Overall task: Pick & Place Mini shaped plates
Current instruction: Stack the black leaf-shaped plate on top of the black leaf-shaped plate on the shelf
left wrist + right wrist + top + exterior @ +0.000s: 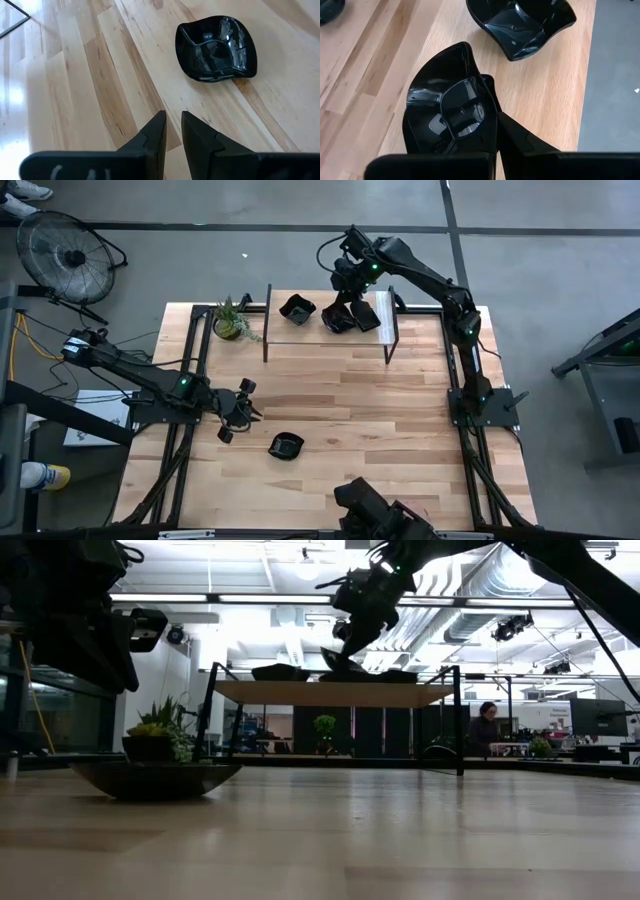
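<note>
Upper centre of the frame, the right claw (pixel 492 127) pinches a black plate (pixel 447 107) by its rim over the shelf (pixel 330 330), ready to set it down; the left claw (pixel 172 132), pressed nearly together, waits near another plate (pixel 216 48) on the desk (pixel 400 410)

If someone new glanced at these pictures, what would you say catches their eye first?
Most striking is the right gripper at the raised shelf along the table's far edge, its fingers closed on the rim of a glossy black leaf-shaped plate, with two more black plates on the shelf beside it. Next, a lone wavy-rimmed plate lies on the open table near the front, just ahead of the left gripper, which holds nothing.
</note>
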